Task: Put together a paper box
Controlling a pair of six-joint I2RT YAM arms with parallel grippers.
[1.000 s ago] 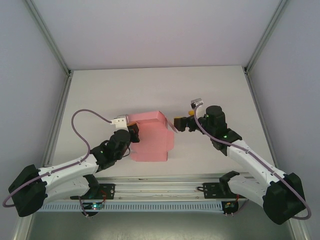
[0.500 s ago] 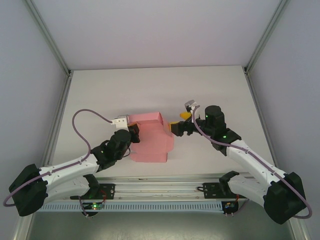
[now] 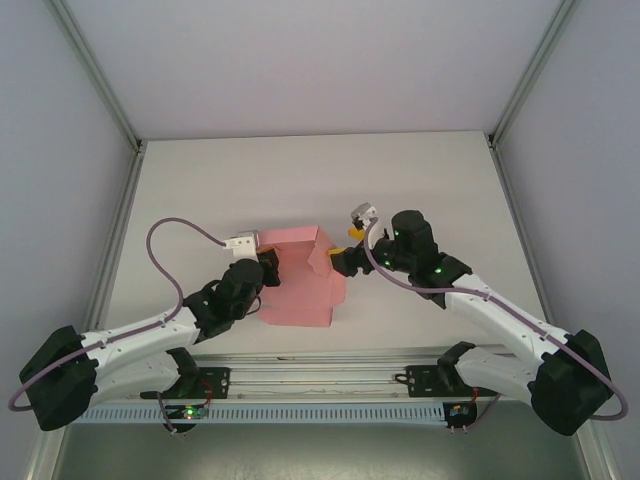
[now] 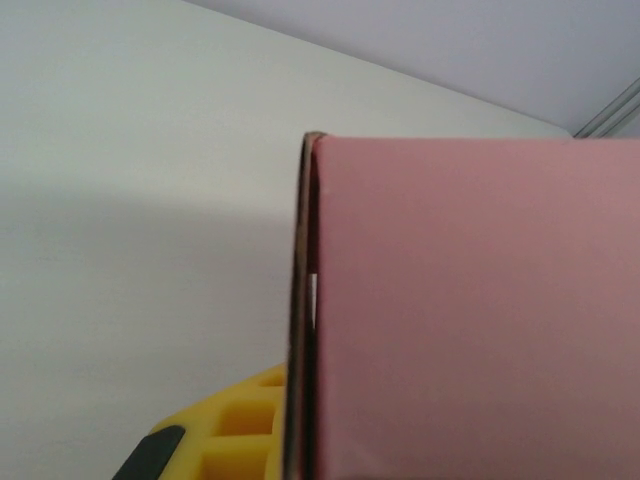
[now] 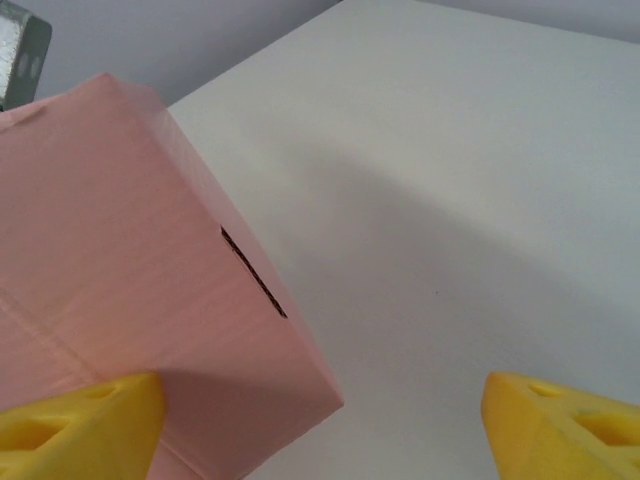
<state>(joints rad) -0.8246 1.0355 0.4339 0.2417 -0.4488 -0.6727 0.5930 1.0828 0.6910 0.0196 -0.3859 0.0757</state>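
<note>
The left arm (image 3: 140, 335) lies low over the near left of the desk (image 3: 400, 180), stretched from its base up and to the right, a purple cable (image 3: 165, 245) looping above it. The left pincer (image 3: 268, 268) sits at the left edge of the box (image 3: 300, 285) and is clamped on the card there. In the left wrist view, one yellow finger (image 4: 235, 425) presses against the doubled edge of the pink card (image 4: 470, 310), while the other finger is hidden behind it. The box is plain pink card near the middle of the desk, towards the front. Most of it lies flat, with a folded wall standing along its far side and a flap lifted at its right edge. The right pincer (image 3: 343, 255) is at that lifted flap, its fingers wide apart. In the right wrist view the pincer (image 5: 320, 430) shows two yellow fingertips: the left fingertip (image 5: 80, 420) touches the pink card (image 5: 120, 280) near its lower corner, and the other hangs over bare desk (image 5: 450, 200), well clear of the card. A short dark slit (image 5: 253, 272) runs along a fold of the box just above that corner. The right arm (image 3: 490, 305) reaches from its base at the near right, up and to the left, its elbow bent and the wrist turned toward the box.
</note>
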